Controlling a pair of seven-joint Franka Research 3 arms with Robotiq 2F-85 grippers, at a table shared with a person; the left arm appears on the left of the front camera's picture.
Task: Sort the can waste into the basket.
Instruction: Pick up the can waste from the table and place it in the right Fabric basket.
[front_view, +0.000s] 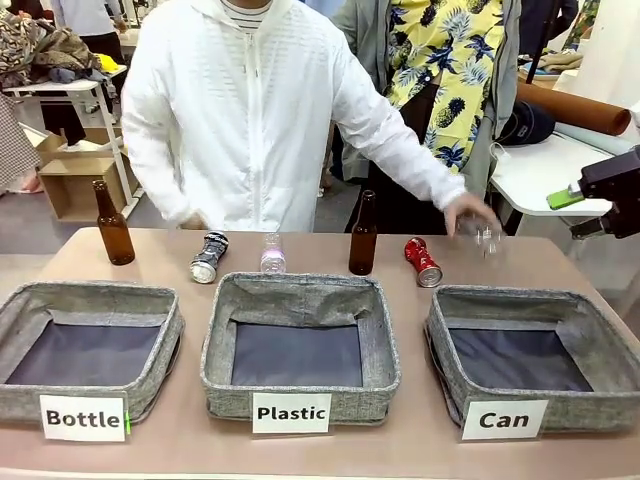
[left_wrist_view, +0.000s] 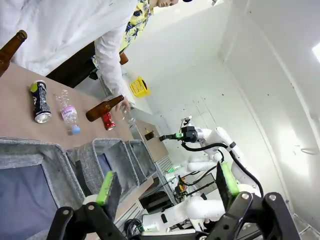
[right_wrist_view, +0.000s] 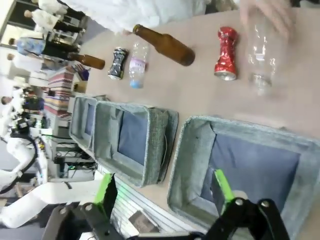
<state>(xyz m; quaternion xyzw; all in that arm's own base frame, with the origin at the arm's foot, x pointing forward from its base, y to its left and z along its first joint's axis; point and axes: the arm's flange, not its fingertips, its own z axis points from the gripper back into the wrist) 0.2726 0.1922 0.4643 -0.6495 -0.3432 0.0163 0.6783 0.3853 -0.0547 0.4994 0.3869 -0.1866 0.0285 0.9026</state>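
Plainly, the sorting has not begun: the basket (front_view: 445, 350) labelled "Can" holds nothing. The red can (front_view: 423, 262) lies on its side just behind that basket's far left corner. The silver can (front_view: 209, 257) lies well off to the basket's left, in the same far row. The person's hand (front_view: 472, 212) is on a clear bottle (front_view: 488, 240) just behind the basket. The right gripper (front_view: 568, 212) hangs up and to the basket's right, jaws wide and empty. The left gripper (left_wrist_view: 167, 182) is likewise wide and empty. Next, I judge, the right arm should take the red can once the hand clears.
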